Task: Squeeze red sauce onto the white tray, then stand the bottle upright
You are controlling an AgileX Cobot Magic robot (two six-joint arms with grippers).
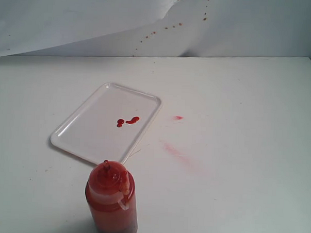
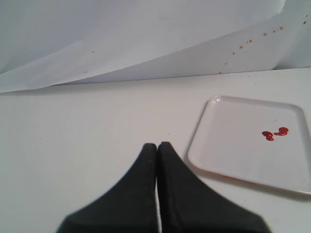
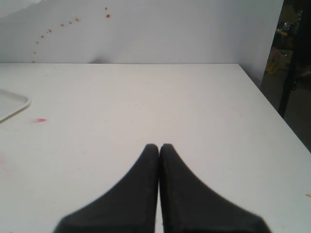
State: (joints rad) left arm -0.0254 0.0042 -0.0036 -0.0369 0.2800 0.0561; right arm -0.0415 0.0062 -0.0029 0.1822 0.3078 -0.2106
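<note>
The bottle point(image 1: 111, 202) stands upright at the front of the table, red with its nozzle up and the tethered cap hanging at its side. Behind it lies the white tray point(image 1: 87, 131), and small blobs of red sauce point(image 1: 127, 121) sit near its middle. In the left wrist view the white tray point(image 2: 233, 145) carries the red sauce point(image 2: 274, 133) to one side of my left gripper point(image 2: 158, 144), which is shut with nothing in it. My right gripper point(image 3: 159, 145) is shut and empty over bare table; a corner of the white tray point(image 3: 12, 107) shows at the frame's edge. Neither gripper appears in the exterior view.
A pale pink smear point(image 1: 182, 156) and a small red spot point(image 1: 178, 118) mark the table right of the tray. Brownish-red specks point(image 1: 159, 31) dot the white backdrop sheet. The table's right edge point(image 3: 272, 109) drops off beside my right gripper.
</note>
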